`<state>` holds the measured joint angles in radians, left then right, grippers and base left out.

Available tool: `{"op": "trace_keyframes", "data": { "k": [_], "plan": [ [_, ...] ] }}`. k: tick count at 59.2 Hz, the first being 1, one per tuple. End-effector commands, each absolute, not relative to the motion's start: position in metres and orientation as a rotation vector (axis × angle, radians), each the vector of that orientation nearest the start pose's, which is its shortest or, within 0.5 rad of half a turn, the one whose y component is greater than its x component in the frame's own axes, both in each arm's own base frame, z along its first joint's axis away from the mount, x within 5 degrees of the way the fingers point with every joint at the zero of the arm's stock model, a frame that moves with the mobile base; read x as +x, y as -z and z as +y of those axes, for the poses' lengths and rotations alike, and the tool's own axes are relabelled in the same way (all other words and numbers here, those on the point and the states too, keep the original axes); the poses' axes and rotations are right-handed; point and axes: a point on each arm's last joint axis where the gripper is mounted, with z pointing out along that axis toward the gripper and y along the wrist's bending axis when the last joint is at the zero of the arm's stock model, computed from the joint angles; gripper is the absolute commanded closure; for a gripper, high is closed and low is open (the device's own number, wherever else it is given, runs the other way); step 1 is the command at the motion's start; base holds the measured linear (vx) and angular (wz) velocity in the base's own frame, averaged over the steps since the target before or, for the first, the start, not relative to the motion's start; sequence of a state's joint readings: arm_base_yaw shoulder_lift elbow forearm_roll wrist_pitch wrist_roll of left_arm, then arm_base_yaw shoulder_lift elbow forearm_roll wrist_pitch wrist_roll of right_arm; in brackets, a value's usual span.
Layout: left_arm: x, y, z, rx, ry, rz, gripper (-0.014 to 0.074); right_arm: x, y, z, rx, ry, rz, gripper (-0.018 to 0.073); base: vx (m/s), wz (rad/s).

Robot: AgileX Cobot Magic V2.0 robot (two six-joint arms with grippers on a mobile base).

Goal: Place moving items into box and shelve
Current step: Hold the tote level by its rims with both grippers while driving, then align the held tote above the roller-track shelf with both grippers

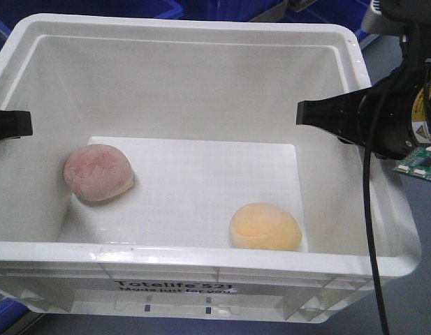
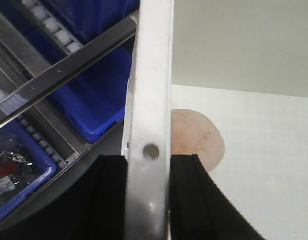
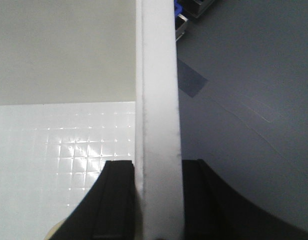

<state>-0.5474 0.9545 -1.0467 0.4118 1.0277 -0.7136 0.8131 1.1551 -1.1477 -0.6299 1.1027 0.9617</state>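
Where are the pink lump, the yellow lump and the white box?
pink lump (image 1: 98,172), front view, centre of its top.
yellow lump (image 1: 265,226), front view, centre of its top.
white box (image 1: 201,253), front view, near rim.

Pinkish lump (image 2: 199,139) half behind the box rim (image 2: 152,90); print (image 1: 174,287) blurred.

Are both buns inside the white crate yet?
Inside: the pinkish bun and the yellow bun lie apart on the floor of the white crate.
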Motion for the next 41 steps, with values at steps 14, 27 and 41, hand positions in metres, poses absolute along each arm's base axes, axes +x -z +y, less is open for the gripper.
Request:
{"op": "trace_keyframes", "data": {
  "k": [14,27,41],
  "plan": [
    [0.1617,-0.4055,-0.054,-0.08,0.081,2.144,0.0488,0.184,-0.4019,0.1103,0.017,0.032,2.166,0.0571,0.11,0.57],
    [0.1617,-0.4055,-0.054,-0.08,0.081,2.144,0.0488,0.184,-0.4019,0.1103,0.017,0.032,2.166,0.0571,0.09,0.65],
    [0.1617,-0.4055,-0.054,-0.08,0.081,2.144,0.0488,0.184,-0.4019,0.1103,0.017,0.032,2.166,0.0571,0.06,0.68]
  ]
}}
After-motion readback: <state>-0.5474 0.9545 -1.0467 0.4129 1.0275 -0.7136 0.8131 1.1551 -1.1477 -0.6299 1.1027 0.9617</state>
